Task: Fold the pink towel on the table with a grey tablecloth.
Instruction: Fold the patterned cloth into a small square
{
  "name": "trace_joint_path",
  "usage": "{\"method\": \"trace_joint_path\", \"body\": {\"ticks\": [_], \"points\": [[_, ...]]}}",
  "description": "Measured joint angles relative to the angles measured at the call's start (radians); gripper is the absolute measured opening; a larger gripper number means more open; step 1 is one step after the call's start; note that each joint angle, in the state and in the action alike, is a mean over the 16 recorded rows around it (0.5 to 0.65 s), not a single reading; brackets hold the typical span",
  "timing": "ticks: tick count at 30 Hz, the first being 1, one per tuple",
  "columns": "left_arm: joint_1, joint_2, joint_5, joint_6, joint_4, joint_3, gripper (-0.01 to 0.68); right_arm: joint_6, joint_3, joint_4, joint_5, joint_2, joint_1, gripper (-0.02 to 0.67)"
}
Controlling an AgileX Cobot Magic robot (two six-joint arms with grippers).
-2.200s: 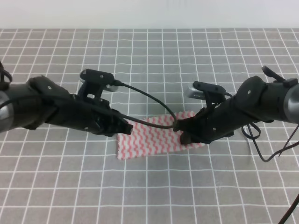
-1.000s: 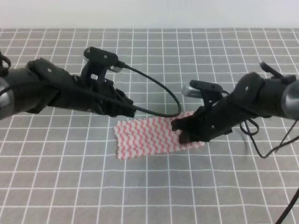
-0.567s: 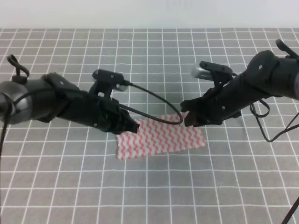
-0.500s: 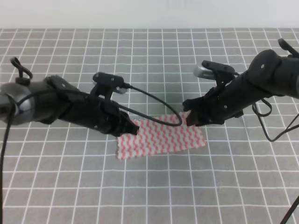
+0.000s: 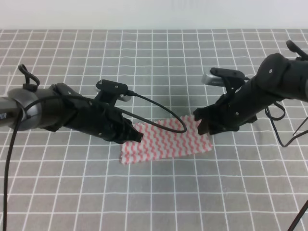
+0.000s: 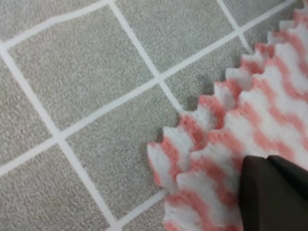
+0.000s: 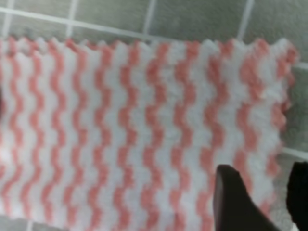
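Observation:
The pink towel (image 5: 166, 139) lies flat on the grey tablecloth (image 5: 154, 62) as a folded strip, its two jagged layers showing at a corner (image 6: 192, 144). My left gripper (image 5: 135, 136) is low at the towel's left end. In the left wrist view its dark fingers (image 6: 274, 192) show as one closed block resting on the striped cloth. My right gripper (image 5: 202, 126) hovers at the towel's far right corner. In the right wrist view two fingers (image 7: 231, 197) stand apart over the towel (image 7: 125, 120), nothing between them.
A black cable (image 5: 159, 106) loops from the left arm across the towel's far edge. Another cable (image 5: 284, 137) hangs by the right arm. Gridded cloth surrounds the towel on all sides.
Both arms were higher over the towel about a second ago and have come lower. Since half a second ago the left gripper settled onto the left end; the right gripper shifted slightly right and lower.

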Motion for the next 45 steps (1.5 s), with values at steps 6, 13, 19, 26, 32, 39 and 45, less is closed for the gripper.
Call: {"method": "trace_joint_path", "body": {"ticks": [6,13,19,26,32,39,45], "points": [[0.000,0.001,0.008,0.000,0.000,0.000,0.000,0.010,0.000,-0.017,0.013,0.005,0.000,0.291],[0.000,0.000,0.013,0.000,0.000,0.000,0.001,0.010,0.000,-0.013,0.026,0.016,0.000,0.301],[0.000,-0.001,0.016,0.000,0.001,0.000,0.001,0.009,0.000,0.003,0.020,0.033,0.000,0.300],[0.000,0.000,0.020,0.000,0.001,0.000,0.001,0.003,0.000,0.034,0.003,0.050,0.000,0.293],[0.000,0.001,0.022,0.001,0.001,0.000,0.001,-0.003,0.000,0.056,-0.008,0.052,0.000,0.269],[0.001,0.002,0.021,0.000,0.002,-0.001,0.001,-0.006,0.000,0.070,-0.008,0.052,0.000,0.209],[0.001,0.002,0.022,0.000,0.002,-0.001,0.001,0.007,0.000,0.068,-0.004,0.052,0.000,0.117]]}}
